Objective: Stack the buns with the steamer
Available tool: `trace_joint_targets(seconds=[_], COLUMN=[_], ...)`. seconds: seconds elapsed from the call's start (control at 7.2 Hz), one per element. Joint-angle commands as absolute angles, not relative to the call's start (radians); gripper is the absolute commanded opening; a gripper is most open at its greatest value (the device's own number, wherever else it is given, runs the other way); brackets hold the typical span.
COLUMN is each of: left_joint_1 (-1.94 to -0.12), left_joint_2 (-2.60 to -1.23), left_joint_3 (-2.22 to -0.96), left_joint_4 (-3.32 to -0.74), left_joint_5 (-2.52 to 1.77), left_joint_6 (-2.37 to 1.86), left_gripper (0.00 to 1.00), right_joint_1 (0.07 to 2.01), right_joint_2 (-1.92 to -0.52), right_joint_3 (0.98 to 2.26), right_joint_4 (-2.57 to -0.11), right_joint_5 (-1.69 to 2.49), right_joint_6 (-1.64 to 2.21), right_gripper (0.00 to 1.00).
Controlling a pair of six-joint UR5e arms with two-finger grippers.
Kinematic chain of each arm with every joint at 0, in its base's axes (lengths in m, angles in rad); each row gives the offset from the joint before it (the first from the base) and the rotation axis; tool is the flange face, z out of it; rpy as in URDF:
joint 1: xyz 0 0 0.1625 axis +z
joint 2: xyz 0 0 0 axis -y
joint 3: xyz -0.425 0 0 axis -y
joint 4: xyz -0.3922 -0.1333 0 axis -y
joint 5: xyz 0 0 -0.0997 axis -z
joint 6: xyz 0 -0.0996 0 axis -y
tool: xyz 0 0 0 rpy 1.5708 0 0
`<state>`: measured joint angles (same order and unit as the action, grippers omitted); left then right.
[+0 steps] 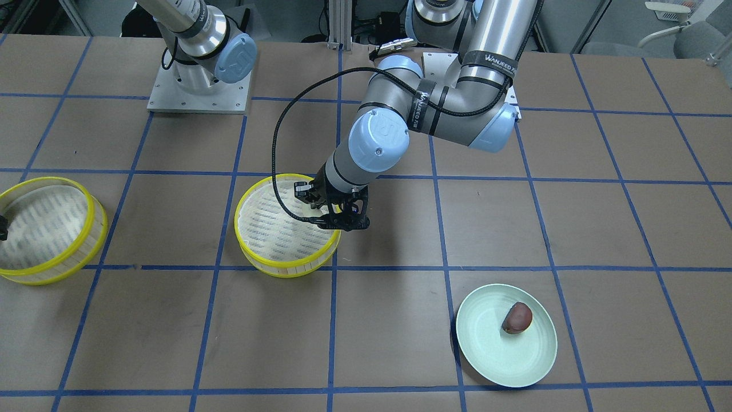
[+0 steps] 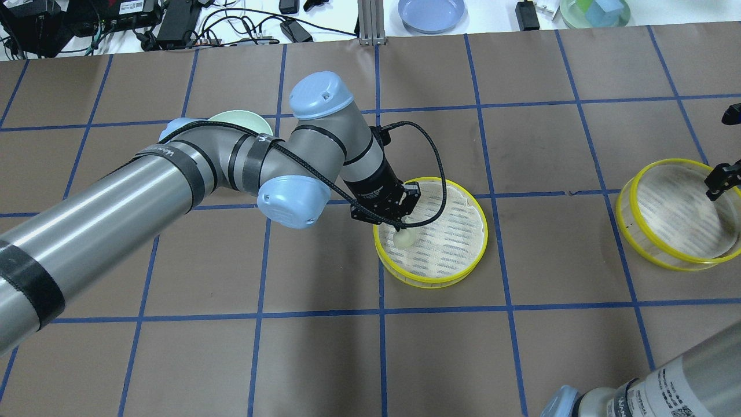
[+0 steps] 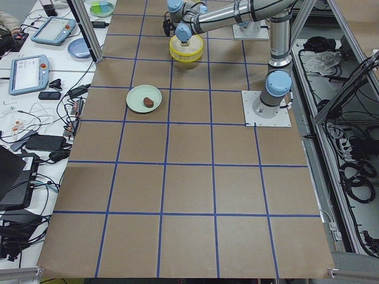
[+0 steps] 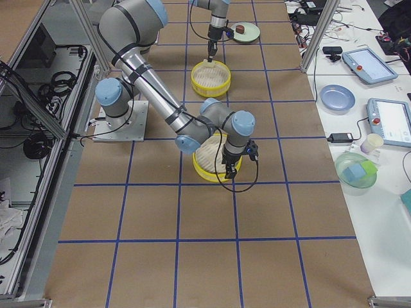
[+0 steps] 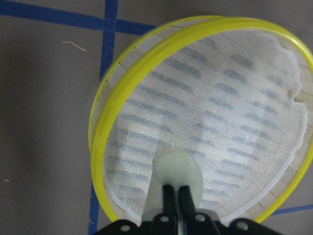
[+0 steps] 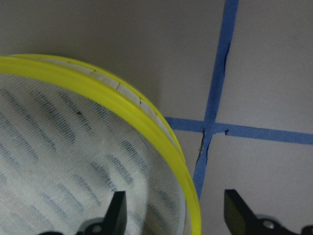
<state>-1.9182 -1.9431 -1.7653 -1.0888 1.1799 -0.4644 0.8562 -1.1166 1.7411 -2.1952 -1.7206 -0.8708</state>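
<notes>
My left gripper (image 5: 176, 198) is shut on the cream-white bun (image 5: 177, 170) and holds it just inside the near-left rim of the middle yellow-rimmed steamer (image 2: 431, 278), low over its cloth lining. I cannot tell whether the bun touches the cloth. It also shows in the overhead view (image 2: 403, 239). The dark reddish-brown bun (image 1: 517, 317) lies on a pale green plate (image 1: 497, 349). My right gripper (image 6: 178, 215) is open and empty, its fingers (image 6: 117, 213) astride the rim of a second steamer (image 2: 666, 255).
The left arm's black cable (image 2: 437, 174) loops over the middle steamer. A blue plate (image 2: 431, 13) and a dish of blocks (image 2: 596, 11) sit beyond the table's far edge. The arms' base plates (image 1: 200, 91) stand at the robot's side.
</notes>
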Motion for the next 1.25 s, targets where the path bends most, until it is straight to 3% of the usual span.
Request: trace_joint_targets(seconds=[0.0,0.14,0.28,0.69,1.11], left_joint_1=[-1.917,-1.917,-1.916,-1.861,-1.751], left_joint_2=[-1.947,-1.947,-1.947,-1.947,-1.940], left_joint_3=[-1.760,-1.755,-1.753,-1.718,-1.681], left_joint_4=[-1.077,-1.074,-1.077,-1.078,-1.077], left_joint_5=[1.178,1.178,1.180,1.177,1.273], left_joint_6=[-0.468,-0.471,-0.466,-0.462,-0.348], left_gripper=[0.86,0.98,1.00,1.00,1.00], right_joint_1=[0.854,0.854,0.854,0.874,1.052], right_joint_2=[-1.108,-1.109,-1.126,-1.238,-1.340], right_joint_3=[1.741,1.738,1.736,1.738,1.749], right_joint_4=[-2.212,-2.206,-2.191,-1.968,-1.809], right_joint_5=[-1.720,-1.720,-1.721,-1.643,-1.618], right_joint_6=[-0.942,-0.946,-0.945,-0.875,-0.707], right_gripper=[0.00,0.00,0.00,0.00,0.00])
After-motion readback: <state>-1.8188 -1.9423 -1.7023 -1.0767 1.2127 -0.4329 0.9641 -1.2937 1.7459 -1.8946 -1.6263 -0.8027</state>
